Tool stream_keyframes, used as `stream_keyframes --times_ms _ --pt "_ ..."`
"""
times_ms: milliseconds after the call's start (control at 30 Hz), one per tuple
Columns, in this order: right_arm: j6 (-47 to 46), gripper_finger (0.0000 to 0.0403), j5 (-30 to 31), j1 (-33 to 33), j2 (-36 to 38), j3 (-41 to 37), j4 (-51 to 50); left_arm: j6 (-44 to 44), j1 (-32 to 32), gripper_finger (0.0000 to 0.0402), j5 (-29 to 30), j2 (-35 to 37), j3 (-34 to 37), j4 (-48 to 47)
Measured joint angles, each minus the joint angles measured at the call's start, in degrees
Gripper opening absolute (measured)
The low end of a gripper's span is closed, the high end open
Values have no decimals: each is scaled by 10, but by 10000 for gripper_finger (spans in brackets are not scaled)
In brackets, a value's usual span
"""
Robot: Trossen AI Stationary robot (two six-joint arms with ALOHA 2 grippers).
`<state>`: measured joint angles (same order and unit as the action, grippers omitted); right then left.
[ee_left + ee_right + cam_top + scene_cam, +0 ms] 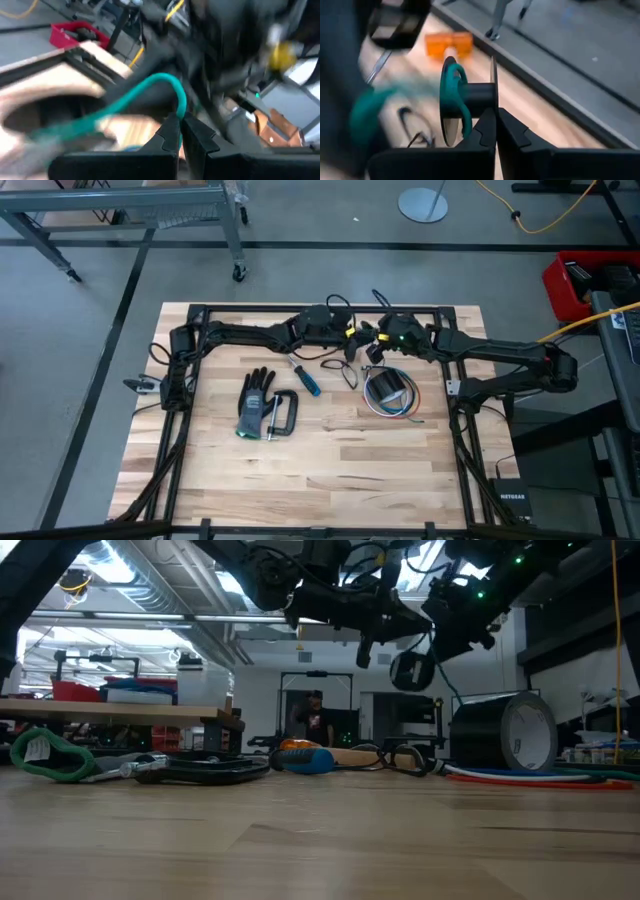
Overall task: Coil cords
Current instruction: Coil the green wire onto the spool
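High view shows both arms reaching together over the far middle of the tabletop [330,470], the left gripper [352,332] and the right gripper [372,348] held close to each other above the wood.

Left wrist view: the left fingers [167,137] are closed to a narrow slit, pinching the teal-green cord [150,85], which arches up from the grip and trails away toward the table edge.

Right wrist view: the right fingers [487,125] are closed on the rim of a small black spool [470,97]; a few turns of teal-green cord already sit around its hub. Both items are airborne, as the low view confirms.

Other items remain on the tabletop: a pair of black-framed glasses beside the blue-handled screwdriver [303,376], and a bundle of red, white and blue wires [395,405] lying around a tape roll [386,387]. A glove [255,402] and a clamp [281,416] lie side by side, nearer the left arm.

Handling assessment: the teal-green cord appears light, limp and fairly smooth, so it is likely to slip or spring off the hub if tension drops. Grip it close to the spool and feed short lengths. The spool appears rigid and light; holding it by a flange leaves the hub free for winding.
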<state>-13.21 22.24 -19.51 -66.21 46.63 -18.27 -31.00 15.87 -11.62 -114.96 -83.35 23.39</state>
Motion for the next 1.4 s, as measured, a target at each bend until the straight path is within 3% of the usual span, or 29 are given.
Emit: stream_keyframes --times_ms 200,533,700,1067,1267,1400 --pt "2 1 47 0 25 0 36 14 -15 0 4 0 0 -20" --pt "17 1 11 0 49 3 118 45 -28 0 31 0 0 -31" --pt "34 1 -2 0 80 18 87 75 -29 0 38 0 0 -62" --pt "46 1 -63 0 189 55 -82 170 -29 0 90 1 -2 -84" --pt "31 1 -112 0 233 56 -79 238 -32 10 91 1 -1 -38" --pt "30 1 -115 0 238 57 -62 277 -40 24 93 1 0 -10"
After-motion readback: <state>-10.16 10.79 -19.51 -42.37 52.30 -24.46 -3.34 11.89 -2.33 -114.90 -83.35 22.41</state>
